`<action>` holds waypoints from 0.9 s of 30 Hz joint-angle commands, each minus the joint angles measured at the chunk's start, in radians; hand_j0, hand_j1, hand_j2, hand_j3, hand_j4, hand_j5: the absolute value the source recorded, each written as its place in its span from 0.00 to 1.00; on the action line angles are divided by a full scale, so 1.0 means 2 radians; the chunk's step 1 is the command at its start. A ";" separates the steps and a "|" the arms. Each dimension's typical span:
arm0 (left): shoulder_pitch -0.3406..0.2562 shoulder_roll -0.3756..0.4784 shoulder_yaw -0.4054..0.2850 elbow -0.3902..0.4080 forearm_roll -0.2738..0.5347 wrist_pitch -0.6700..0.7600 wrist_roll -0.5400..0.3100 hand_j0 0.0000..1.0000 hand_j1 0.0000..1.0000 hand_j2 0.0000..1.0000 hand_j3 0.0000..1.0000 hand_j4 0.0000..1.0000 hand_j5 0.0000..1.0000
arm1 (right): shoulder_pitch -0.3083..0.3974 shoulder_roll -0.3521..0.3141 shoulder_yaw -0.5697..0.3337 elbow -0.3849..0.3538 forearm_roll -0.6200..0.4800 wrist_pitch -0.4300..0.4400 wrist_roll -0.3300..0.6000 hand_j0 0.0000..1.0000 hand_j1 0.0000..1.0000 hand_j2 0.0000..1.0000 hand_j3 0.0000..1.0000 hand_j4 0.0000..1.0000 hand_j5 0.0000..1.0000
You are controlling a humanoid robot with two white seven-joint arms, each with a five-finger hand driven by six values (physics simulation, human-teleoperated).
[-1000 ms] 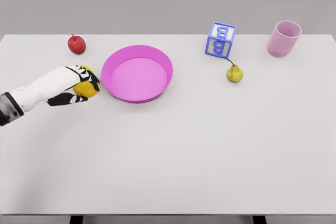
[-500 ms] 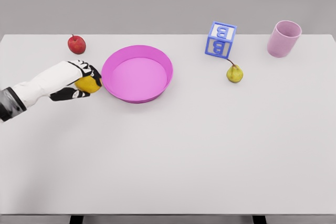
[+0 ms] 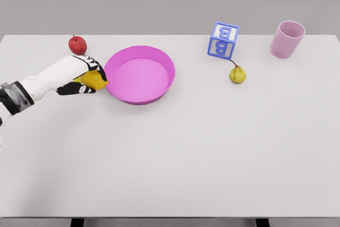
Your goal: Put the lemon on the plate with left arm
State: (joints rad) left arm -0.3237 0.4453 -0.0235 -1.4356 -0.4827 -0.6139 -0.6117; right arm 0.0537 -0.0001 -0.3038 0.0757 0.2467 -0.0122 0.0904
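My left hand (image 3: 87,76) comes in from the left edge and is shut on the yellow lemon (image 3: 94,80). The lemon sits between the curled fingers, lifted off the table and touching or almost touching the left rim of the pink plate (image 3: 139,74). The plate is a shallow round dish with nothing in it, standing at the back left of the white table (image 3: 186,147). The upper part of the lemon is hidden by my fingers. My right arm does not show.
A red apple (image 3: 77,44) lies just behind my left hand. A yellow-green pear (image 3: 237,74) is right of the plate, with a blue letter block (image 3: 222,40) behind it. A pink cup (image 3: 287,39) stands at the back right.
My left hand has carried the lemon up and to the right, from beside the plate to its left rim. The other objects have not moved.
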 commanded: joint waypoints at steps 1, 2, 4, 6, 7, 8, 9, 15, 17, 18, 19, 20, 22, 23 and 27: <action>-0.001 -0.006 0.000 0.005 -0.001 0.002 0.000 0.46 0.46 0.46 0.46 0.46 0.46 | 0.000 0.000 0.000 0.001 0.000 0.000 0.000 1.00 1.00 1.00 1.00 1.00 1.00; 0.000 -0.010 0.000 0.005 -0.002 0.002 0.000 0.46 0.46 0.46 0.46 0.46 0.46 | 0.000 0.000 0.000 0.001 0.000 0.000 0.000 1.00 1.00 1.00 1.00 1.00 1.00; 0.000 -0.010 0.000 0.005 -0.002 0.002 0.000 0.46 0.46 0.46 0.46 0.46 0.46 | 0.000 0.000 0.000 0.001 0.000 0.000 0.000 1.00 1.00 1.00 1.00 1.00 1.00; -0.001 -0.012 0.000 0.005 -0.002 0.002 0.000 0.46 0.46 0.46 0.46 0.46 0.46 | 0.000 0.000 0.000 0.000 0.000 0.000 0.000 1.00 1.00 1.00 1.00 1.00 1.00; -0.001 -0.016 0.000 0.005 -0.002 0.002 0.000 0.46 0.46 0.46 0.46 0.46 0.46 | 0.000 0.000 0.000 0.001 0.000 0.000 0.000 1.00 1.00 1.00 1.00 1.00 1.00; -0.001 -0.016 0.000 0.005 -0.002 0.002 0.000 0.46 0.46 0.46 0.46 0.46 0.46 | 0.000 0.000 0.000 0.001 0.000 0.000 0.000 1.00 1.00 1.00 1.00 1.00 1.00; -0.003 -0.016 0.000 0.005 -0.002 0.002 0.000 0.46 0.46 0.46 0.46 0.46 0.46 | 0.000 0.000 0.000 0.001 0.000 0.000 0.000 1.00 1.00 1.00 1.00 1.00 1.00; -0.016 -0.026 0.000 0.010 -0.014 0.002 0.000 0.46 0.46 0.46 0.46 0.46 0.46 | 0.000 0.000 0.000 0.001 0.000 0.000 0.000 1.00 1.00 1.00 1.00 1.00 1.00; -0.018 -0.028 0.000 0.012 -0.017 0.002 0.000 0.46 0.46 0.46 0.46 0.46 0.46 | 0.000 0.000 0.000 0.001 0.000 0.000 0.000 1.00 1.00 1.00 1.00 1.00 1.00; -0.018 -0.029 0.000 0.012 -0.017 0.002 0.000 0.46 0.46 0.46 0.46 0.46 0.46 | 0.000 0.000 0.000 0.001 -0.001 0.000 0.000 1.00 1.00 1.00 1.00 1.00 1.00; -0.018 -0.031 0.000 0.012 -0.017 0.002 0.000 0.46 0.46 0.46 0.46 0.46 0.46 | 0.000 0.000 0.000 0.000 0.000 0.000 0.000 1.00 1.00 1.00 1.00 1.00 1.00; -0.018 -0.036 0.000 0.012 -0.018 0.002 0.000 0.46 0.46 0.46 0.46 0.46 0.46 | 0.000 0.000 0.000 0.001 0.000 0.000 0.000 1.00 1.00 1.00 1.00 1.00 1.00; -0.021 -0.038 0.000 0.013 -0.020 0.002 0.000 0.46 0.46 0.46 0.46 0.46 0.46 | 0.000 0.000 0.000 0.001 0.000 0.000 0.000 1.00 1.00 1.00 1.00 1.00 1.00; -0.021 -0.038 0.000 0.013 -0.020 0.002 0.000 0.46 0.46 0.46 0.46 0.46 0.46 | 0.001 0.000 0.000 0.001 0.000 0.000 0.000 1.00 1.00 1.00 1.00 1.00 1.00; -0.025 -0.045 -0.001 0.021 -0.024 0.002 0.000 0.46 0.46 0.46 0.46 0.46 0.46 | 0.000 0.000 0.000 0.000 0.000 0.000 0.000 1.00 1.00 1.00 1.00 1.00 1.00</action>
State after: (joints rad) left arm -0.3789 0.3611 -0.0259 -1.4017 -0.5332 -0.6137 -0.6118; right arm 0.0537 -0.0001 -0.3038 0.0760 0.2467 -0.0122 0.0903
